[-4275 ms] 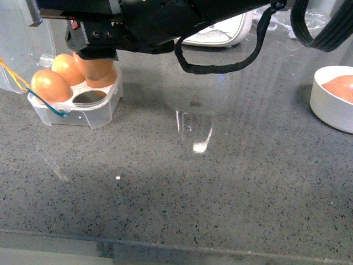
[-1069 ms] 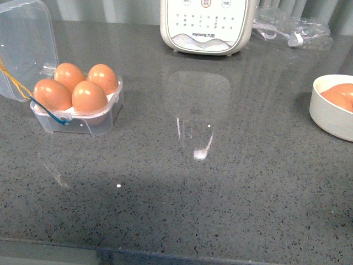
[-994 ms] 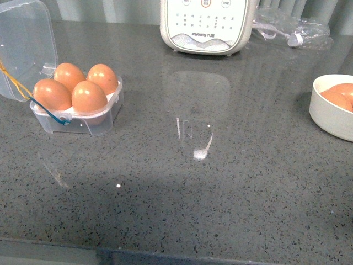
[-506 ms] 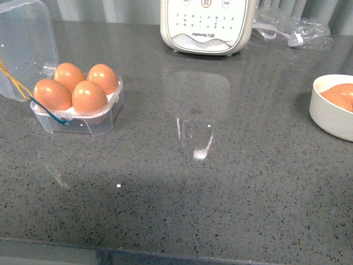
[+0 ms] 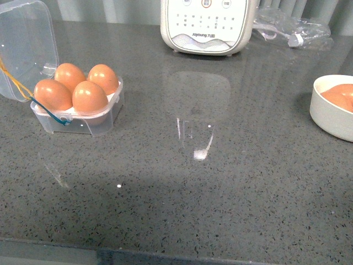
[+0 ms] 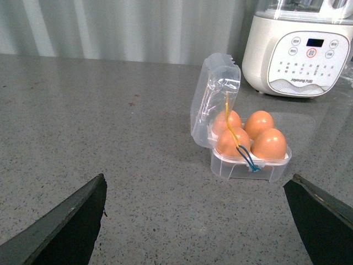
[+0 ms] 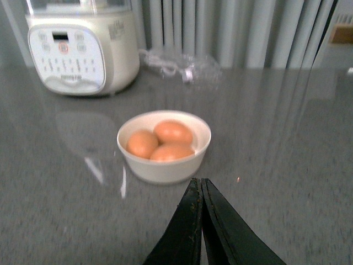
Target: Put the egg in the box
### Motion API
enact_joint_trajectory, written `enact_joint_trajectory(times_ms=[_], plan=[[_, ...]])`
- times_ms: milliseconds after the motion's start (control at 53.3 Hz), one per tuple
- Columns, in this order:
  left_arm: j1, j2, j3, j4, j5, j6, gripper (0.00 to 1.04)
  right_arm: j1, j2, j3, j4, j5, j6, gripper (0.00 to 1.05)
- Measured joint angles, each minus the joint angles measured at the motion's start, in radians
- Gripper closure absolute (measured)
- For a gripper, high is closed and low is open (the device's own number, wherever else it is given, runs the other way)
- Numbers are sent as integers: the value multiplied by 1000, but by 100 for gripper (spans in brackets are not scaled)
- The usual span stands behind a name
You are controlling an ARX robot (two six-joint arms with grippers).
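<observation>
The clear plastic box stands at the left of the grey counter with its lid hinged open. Every slot of its white tray holds a brown egg. The egg sits in the near front slot. Neither arm shows in the front view. In the left wrist view the box and its eggs lie ahead of my left gripper, which is wide open, empty and well back from the box. My right gripper is shut on nothing, just short of the white bowl.
A round white bowl with three brown eggs stands at the right edge; it also shows in the right wrist view. A white appliance and a crumpled plastic bag stand at the back.
Earlier the right arm hung over the box with an egg and one front slot was empty. Now that slot holds an egg and the arm has left the front view.
</observation>
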Motion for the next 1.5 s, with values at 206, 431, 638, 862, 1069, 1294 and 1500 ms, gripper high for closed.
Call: enact_joint_trajectory(times_ms=[206, 431, 638, 862, 1069, 1294, 1500], plan=[[0, 0, 0, 0, 0, 0, 7, 0, -100, 0, -82, 0, 0, 102], [0, 0, 0, 0, 0, 0, 7, 0, -101, 0, -82, 0, -1, 58], [0, 0, 0, 0, 0, 0, 7, 0, -101, 0, -82, 0, -1, 21], [0, 0, 0, 0, 0, 0, 7, 0, -101, 0, -82, 0, 0, 8], [0, 0, 0, 0, 0, 0, 7, 0, -101, 0, -82, 0, 0, 7], [21, 147, 5, 122, 84, -190, 7, 0, -101, 0, -82, 0, 0, 7], [135, 739, 118, 724, 123, -267, 7, 0, -101, 0, -82, 0, 0, 7]])
